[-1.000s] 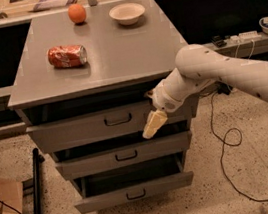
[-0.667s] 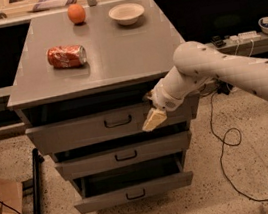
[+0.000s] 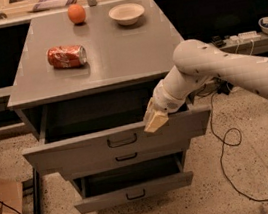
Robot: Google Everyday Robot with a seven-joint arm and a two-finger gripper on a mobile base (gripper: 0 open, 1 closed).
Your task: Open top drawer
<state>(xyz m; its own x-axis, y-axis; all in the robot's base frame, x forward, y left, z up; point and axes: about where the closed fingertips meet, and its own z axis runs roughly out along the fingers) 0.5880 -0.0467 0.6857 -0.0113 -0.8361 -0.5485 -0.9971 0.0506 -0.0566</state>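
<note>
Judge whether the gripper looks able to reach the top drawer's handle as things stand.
Probably yes: the gripper sits at the upper front edge of the top drawer, just right of its handle, with nothing between them.

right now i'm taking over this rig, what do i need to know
Gripper: resting at the upper edge of the top drawer front, right of its handle.
Top drawer: pulled well out from the cabinet.
Done: the drawer looks open.
Left: probably just backing the gripper away.
On the cabinet top: can, orange, bowl.
</note>
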